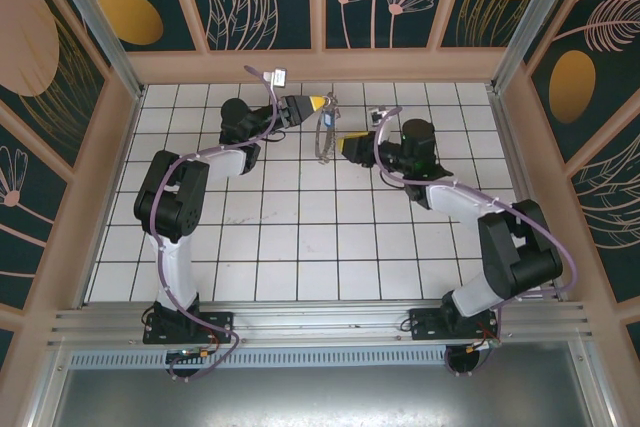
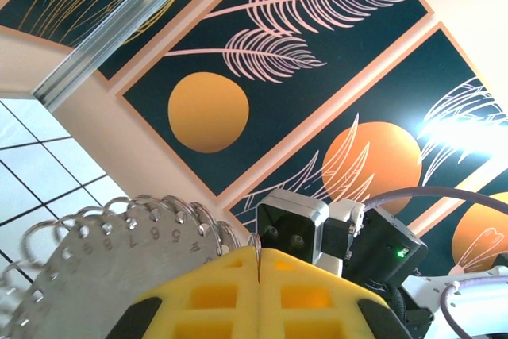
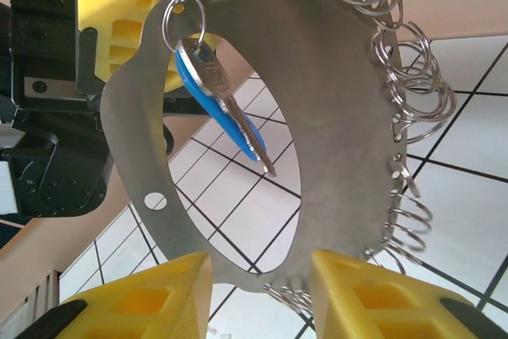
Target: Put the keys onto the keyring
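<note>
The white tiled worktop (image 1: 300, 247) lies below both arms, which meet above its far half. The left arm (image 1: 175, 197) reaches in from one side and the right arm (image 1: 500, 237) from the other.

Between them hangs the keyring, a flat grey metal ring-shaped plate (image 3: 341, 101), lifted off the worktop. Small wire split rings (image 3: 401, 224) line its outer edge. The left arm's jaws are closed on the plate's rim, its yellow fingers (image 2: 214, 291) pressed together. The right arm's jaws stand open, its yellow fingers (image 3: 143, 303) just short of the plate's face and gripping nothing.

The silver key with a blue plastic head (image 3: 226, 105) hangs from a split ring near the top of the plate, just beside the left fingers, its blade dangling across the plate's central hole.

The threading looks done, so the step is likely a handover: the right jaws close on the plate, then the left lets go. The left grip should stay firm and level until the right has hold. The right jaws are best brought straight forward to the plate and closed on it, so neither finger snags a wire ring or swings the key.
</note>
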You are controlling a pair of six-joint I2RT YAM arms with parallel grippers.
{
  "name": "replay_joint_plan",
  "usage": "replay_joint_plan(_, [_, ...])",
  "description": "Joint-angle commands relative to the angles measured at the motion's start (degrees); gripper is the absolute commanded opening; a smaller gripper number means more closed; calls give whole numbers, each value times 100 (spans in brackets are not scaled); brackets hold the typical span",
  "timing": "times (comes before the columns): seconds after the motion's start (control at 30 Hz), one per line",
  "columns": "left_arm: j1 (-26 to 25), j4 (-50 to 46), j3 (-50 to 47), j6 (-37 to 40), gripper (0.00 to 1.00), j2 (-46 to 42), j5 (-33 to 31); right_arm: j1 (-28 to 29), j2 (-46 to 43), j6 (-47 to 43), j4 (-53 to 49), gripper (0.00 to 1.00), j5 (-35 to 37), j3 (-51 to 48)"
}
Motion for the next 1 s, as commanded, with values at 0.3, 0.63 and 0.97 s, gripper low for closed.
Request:
replay_joint_plan(0.3, [-26, 859, -84, -237, 0, -199, -97, -300, -505, 430, -155, 38, 692, -113])
replay_joint_plan(0.63, [-69, 933, -245, -142, 0, -221, -331, -603, -347, 1704, 586, 38, 618, 266])
replay_joint_plan(0.97, [-207, 1059, -304, -116, 0, -135, -687, -325, 493, 3359, 2205, 38, 539, 697])
